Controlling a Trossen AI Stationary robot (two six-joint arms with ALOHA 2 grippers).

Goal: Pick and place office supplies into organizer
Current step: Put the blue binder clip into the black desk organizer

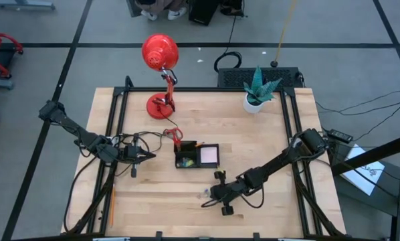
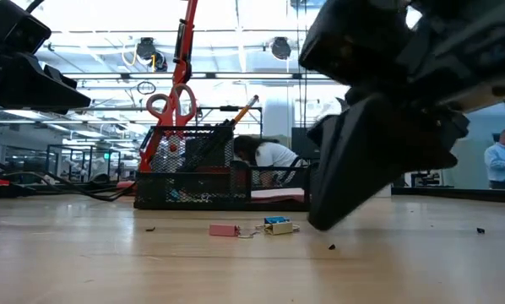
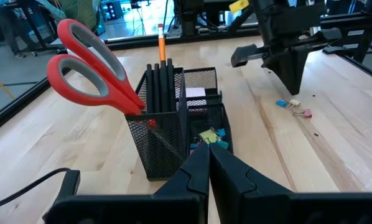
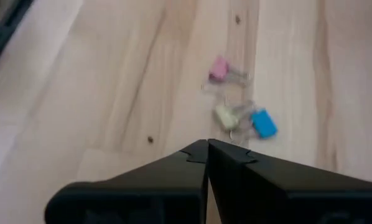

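Clips loose just ahead of a closed right gripper (image 4: 208, 148)

Pink clip (image 4: 218, 68), pale clip (image 4: 225, 116) and blue clip (image 4: 264, 123) lie bunched on the surface; descending with fingers together would likely scatter them, away from the organizer (image 1: 196, 156).

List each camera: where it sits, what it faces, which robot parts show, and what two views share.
High view: overhead, straight down on the table; both arms show.
Low view: tabletop level, facing the organizer; the right claw looms close.
Left wrist view: behind the shut left claw, facing the organizer and scissors.
Right wrist view: behind the shut right claw, facing loose clips.
Shared: both wrist views see those clips.
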